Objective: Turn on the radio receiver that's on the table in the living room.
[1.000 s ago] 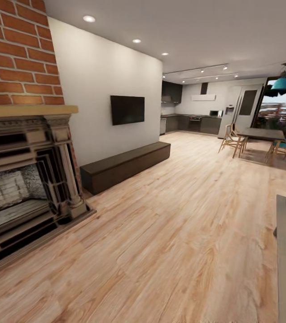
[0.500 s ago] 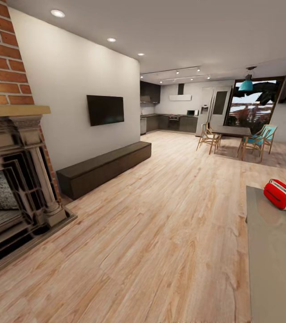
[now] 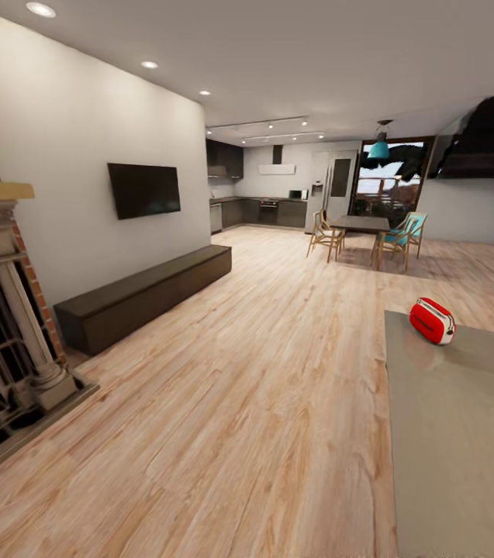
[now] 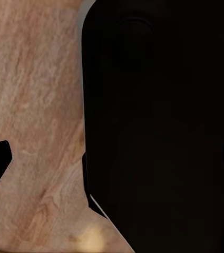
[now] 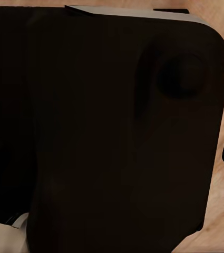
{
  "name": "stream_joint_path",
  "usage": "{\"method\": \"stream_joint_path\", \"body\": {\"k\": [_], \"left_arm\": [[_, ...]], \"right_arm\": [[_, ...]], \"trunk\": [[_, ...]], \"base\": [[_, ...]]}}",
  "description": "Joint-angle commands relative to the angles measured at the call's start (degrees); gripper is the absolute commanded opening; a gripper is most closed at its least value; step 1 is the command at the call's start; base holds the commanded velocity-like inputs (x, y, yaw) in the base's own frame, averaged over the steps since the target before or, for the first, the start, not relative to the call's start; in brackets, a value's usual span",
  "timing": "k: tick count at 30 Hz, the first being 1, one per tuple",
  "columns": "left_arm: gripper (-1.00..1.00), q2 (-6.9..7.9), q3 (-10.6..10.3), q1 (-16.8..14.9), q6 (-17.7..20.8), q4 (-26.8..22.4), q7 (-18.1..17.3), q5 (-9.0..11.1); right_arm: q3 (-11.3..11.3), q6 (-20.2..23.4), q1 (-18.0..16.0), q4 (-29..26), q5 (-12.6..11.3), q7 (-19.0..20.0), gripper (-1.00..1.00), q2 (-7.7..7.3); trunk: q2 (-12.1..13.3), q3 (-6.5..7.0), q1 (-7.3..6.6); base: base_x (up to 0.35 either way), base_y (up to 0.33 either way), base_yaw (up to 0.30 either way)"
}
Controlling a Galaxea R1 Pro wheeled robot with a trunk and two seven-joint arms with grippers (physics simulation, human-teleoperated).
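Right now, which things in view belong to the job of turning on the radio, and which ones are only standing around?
For the job:
small red radio receiver
low glossy grey table

Only standing around:
black wall television
long dark bench
brick fireplace
dark dining table

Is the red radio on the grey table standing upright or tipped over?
Upright: the radio stands on its base on the table, red side facing the camera.

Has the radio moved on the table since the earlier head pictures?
No. The radio sits near the same far corner of the table as before. Its leftward slide in the head view matches the TV's: the camera turned.
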Motion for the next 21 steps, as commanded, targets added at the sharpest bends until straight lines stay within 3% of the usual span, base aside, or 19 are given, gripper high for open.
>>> {"method": "stream_joint_path", "body": {"k": [1, 21], "left_arm": [[1.0, 0.0, 0.0, 0.0, 0.0, 0.0, -0.03, 0.0], [1.0, 0.0, -0.19, 0.0, -0.15, 0.03, -0.27, 0.0]], "right_arm": [[0.0, -0.02, 0.0, 0.0, 0.01, -0.02, 1.0, 0.01], [0.0, -0.04, 0.0, 0.0, 0.03, -0.09, 1.0, 0.09]], "trunk": [[0.0, 0.0, 0.0], [0.0, 0.0, 0.0]], "base": [[0.0, 0.0, -0.096], [0.0, 0.0, -0.009]]}}
